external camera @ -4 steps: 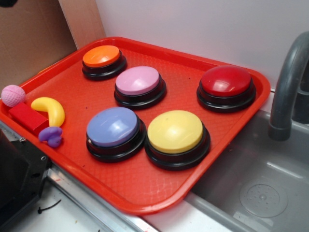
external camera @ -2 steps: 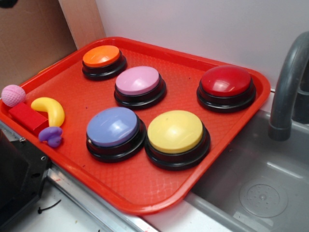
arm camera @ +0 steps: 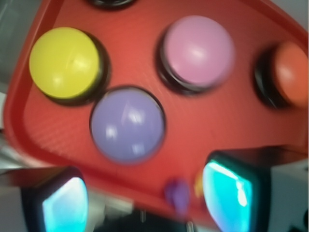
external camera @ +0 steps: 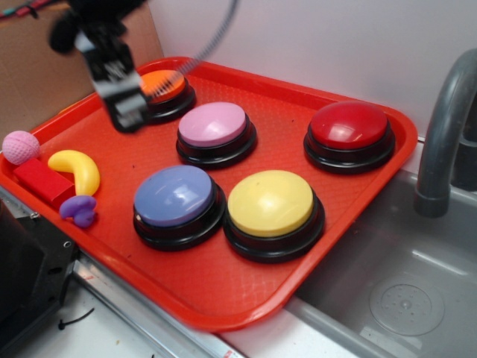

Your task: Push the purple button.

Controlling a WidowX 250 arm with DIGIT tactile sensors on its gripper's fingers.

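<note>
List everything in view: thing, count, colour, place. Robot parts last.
purple button: 1, bluish purple, front left of tray
yellow button: 1, yellow, right of the purple one
pink button: 1, pale pink-lilac, tray middle
red button: 1, red, back right
orange button: 1, orange, back left, partly behind the claw
tray: 1, red, beside the sink
banana toy: 1, yellow, tray's left edge
block: 1, red, left edge
ball: 1, pink, left edge
small toy piece: 1, purple, left edge
faucet: 1, grey, right
sink: 1, grey, lower right
claw: 1, black, above tray's back left, open in wrist view
</note>
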